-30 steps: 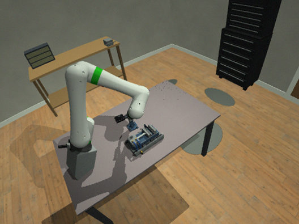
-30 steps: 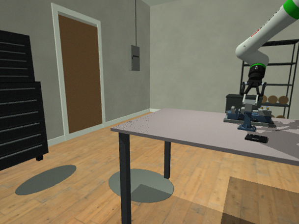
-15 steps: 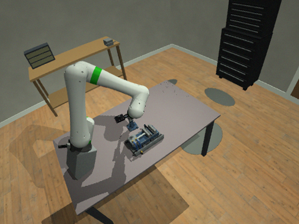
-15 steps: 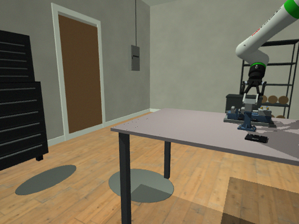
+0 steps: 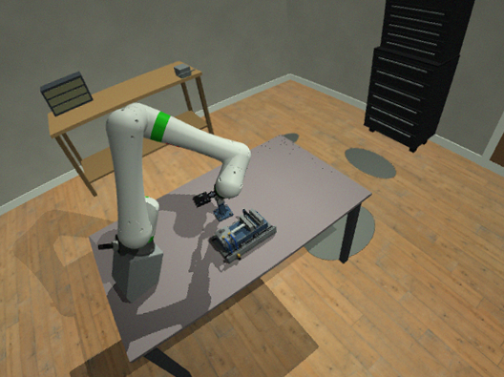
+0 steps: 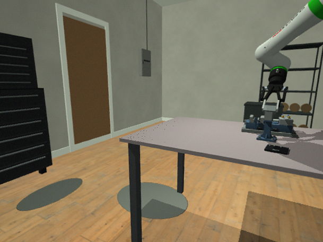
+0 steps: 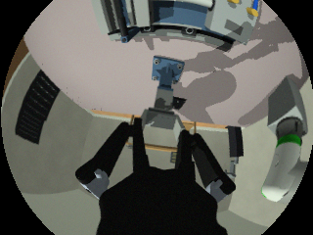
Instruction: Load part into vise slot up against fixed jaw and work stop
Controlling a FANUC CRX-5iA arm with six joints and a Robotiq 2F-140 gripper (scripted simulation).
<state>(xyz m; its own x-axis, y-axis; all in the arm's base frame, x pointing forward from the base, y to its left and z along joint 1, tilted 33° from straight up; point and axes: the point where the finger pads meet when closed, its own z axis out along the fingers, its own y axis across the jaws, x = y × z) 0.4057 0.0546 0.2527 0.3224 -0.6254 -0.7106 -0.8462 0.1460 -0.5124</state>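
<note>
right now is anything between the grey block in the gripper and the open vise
Nothing visible does. The gripper holds the grey metal block over the blue V-block; the blue vise lies just beyond, its jaws apart.
</note>
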